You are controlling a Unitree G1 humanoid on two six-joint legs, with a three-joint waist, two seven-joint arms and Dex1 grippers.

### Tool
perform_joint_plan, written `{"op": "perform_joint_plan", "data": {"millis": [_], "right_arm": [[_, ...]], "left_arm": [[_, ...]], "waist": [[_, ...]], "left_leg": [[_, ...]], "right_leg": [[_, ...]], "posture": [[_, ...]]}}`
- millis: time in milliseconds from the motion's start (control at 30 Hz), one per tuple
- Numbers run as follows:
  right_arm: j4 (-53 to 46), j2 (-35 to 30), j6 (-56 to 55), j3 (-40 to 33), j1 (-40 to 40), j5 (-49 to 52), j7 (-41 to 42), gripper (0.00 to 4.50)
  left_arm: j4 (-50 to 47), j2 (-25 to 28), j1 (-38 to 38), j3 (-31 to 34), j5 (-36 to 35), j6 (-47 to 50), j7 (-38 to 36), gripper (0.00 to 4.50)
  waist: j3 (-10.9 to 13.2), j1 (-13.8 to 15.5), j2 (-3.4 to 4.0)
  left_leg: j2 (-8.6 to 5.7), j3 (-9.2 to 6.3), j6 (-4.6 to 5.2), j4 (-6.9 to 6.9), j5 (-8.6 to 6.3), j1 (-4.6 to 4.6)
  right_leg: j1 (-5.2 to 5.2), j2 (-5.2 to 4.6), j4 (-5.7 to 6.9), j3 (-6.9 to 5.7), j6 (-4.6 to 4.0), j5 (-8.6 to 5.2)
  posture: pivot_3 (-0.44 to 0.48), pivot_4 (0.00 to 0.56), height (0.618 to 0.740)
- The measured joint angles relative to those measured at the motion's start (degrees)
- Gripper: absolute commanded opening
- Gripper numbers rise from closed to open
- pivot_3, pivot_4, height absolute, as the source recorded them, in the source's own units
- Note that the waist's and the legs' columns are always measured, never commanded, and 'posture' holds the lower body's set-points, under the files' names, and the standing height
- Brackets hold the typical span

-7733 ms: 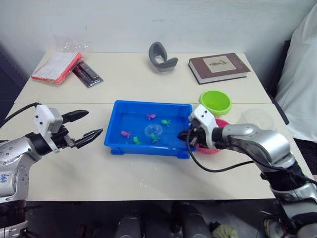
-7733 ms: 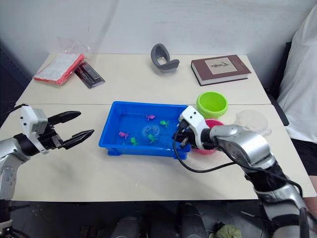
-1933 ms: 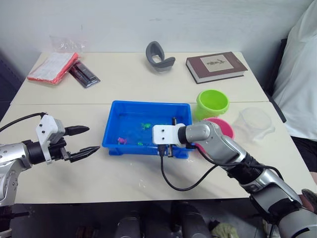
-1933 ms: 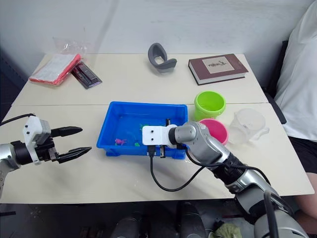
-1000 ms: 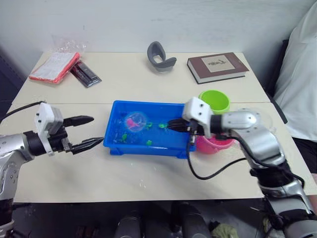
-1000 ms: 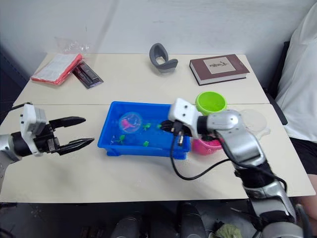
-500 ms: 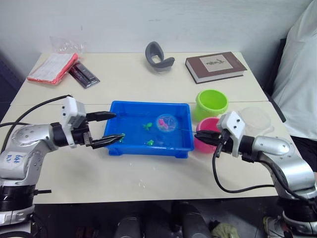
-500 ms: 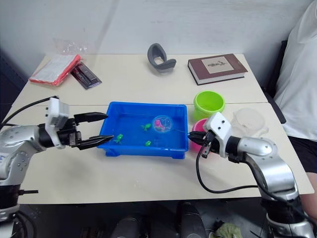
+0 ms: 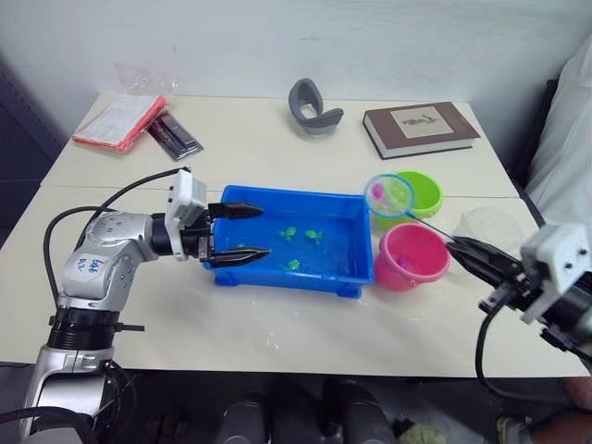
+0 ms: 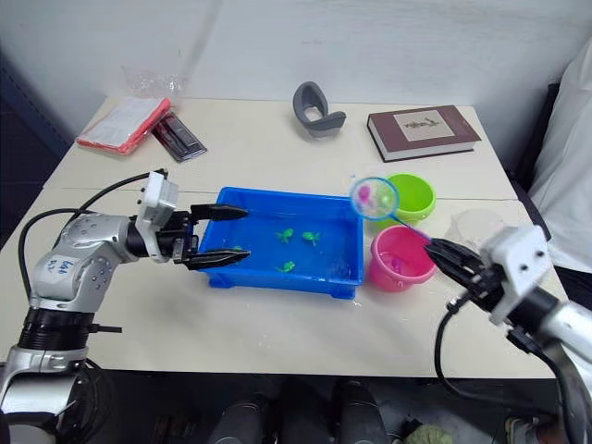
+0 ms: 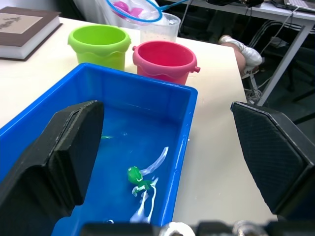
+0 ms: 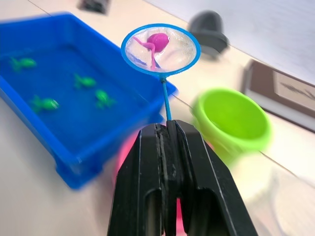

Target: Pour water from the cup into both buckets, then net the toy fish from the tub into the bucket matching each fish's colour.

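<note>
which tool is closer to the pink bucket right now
Right. The right tool is just beside the pink bucket, holding the net; the left tool is across the blue tub.

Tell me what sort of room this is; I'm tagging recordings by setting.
Probably an office or lab used as a test space: two plain cream tables pushed together against a bare white wall, a brown hardcover book, and cables with metal desk legs behind.

Blue tub (image 9: 342, 248), lime green bucket (image 9: 421, 196), pink bucket (image 9: 412, 256), light-blue-hooped net (image 9: 388, 193) holding a pink fish (image 12: 157, 40).
</note>
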Motion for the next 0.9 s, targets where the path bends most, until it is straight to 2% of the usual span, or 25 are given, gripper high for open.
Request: {"op": "perform_joint_plan", "data": {"millis": [167, 433, 533, 733, 900], "right_arm": [[0.82, 1.15, -9.84, -2.91, 9.18, -6.34, -0.47, 0.0], [11.77, 0.23, -36.71, 1.49, 14.23, -26.99, -4.96, 0.0], [15.26, -0.64, -47.62, 4.27, 14.82, -36.23, -8.85, 0.0], [19.33, -2.76, -63.75, 3.6, 15.05, -52.46, -20.34, 0.0], [22.34, -4.88, -69.14, 1.38, 16.16, -59.87, -26.38, 0.0]], "left_arm": [[2.31, -1.42, -0.75, -1.58, 1.41, -1.17, -0.92, 4.44], [3.66, -4.73, -2.24, -2.09, 2.41, -2.43, -0.43, 4.44], [3.62, -4.88, -1.87, -2.07, 2.63, -2.55, 0.43, 4.44], [3.62, -5.05, -1.3, -2.07, 2.7, -2.57, 1.35, 4.44], [3.45, -5.0, -0.82, -2.21, 2.68, -0.89, 1.2, 4.44]], "waist": [[0.0, -0.15, 0.01], [0.0, -0.28, 0.01], [0.0, -0.55, 0.01], [0.0, -0.98, 0.01], [0.0, -1.28, 0.01]], "left_leg": [[0.03, 0.1, -0.03, -0.01, -0.01, 0.2], [0.1, 0.38, -0.06, -0.08, -0.01, 0.53], [0.14, 0.46, -0.08, -0.08, -0.02, 0.61], [0.16, 0.48, -0.12, -0.08, 0.0, 0.63], [0.15, 0.48, -0.12, -0.08, 0.0, 0.63]], "right_leg": [[0.1, 0.23, -0.02, 0.26, 0.0, 0.0], [0.15, 0.32, -0.06, 0.65, 0.0, -0.01], [0.15, 0.31, -0.04, 0.74, -0.02, -0.02], [0.15, 0.3, -0.02, 0.8, -0.03, -0.03], [0.16, 0.29, -0.03, 0.81, -0.03, -0.03]], "posture": [[0.0, 0.15, 0.74], [0.0, 0.15, 0.74], [0.0, 0.15, 0.74], [0.0, 0.15, 0.74], [0.0, 0.15, 0.74]]}}
